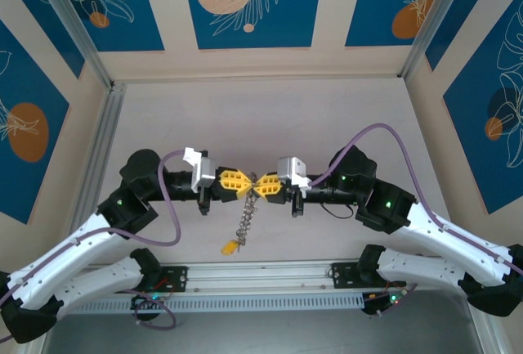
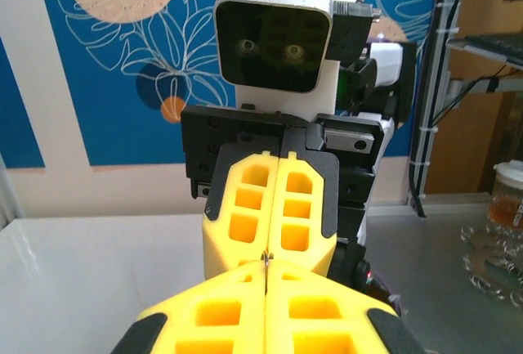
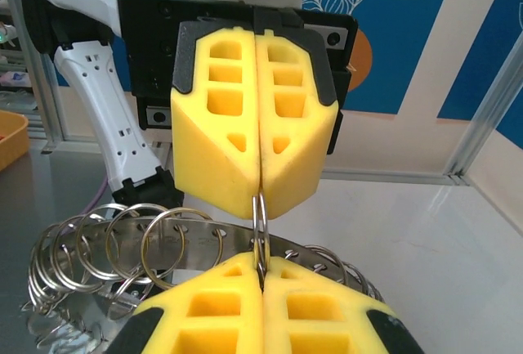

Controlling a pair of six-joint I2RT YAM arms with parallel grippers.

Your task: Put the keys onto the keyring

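Keyring (image 1: 245, 217) hangs at the centre of the top view, above the worktop (image 1: 270, 117), with a yellow tag (image 1: 231, 247) at its foot. Left tool (image 1: 248, 184) and right tool (image 1: 261, 183) meet tip to tip, both clamped on one small split ring (image 3: 260, 227). Threading looks under way; how many keys are on, I cannot tell.

The keyring (image 3: 233, 234) is a flat silvery band, its rim strung with many thin split rings (image 3: 122, 239). One small ring (image 3: 260, 221) stands upright, pinched between the left end effector (image 1: 248, 183) and right end effector (image 1: 260, 183). The cluster hangs mid-scene, with a yellow tag (image 1: 231, 247) lowest. Individual keys are too small to tell.
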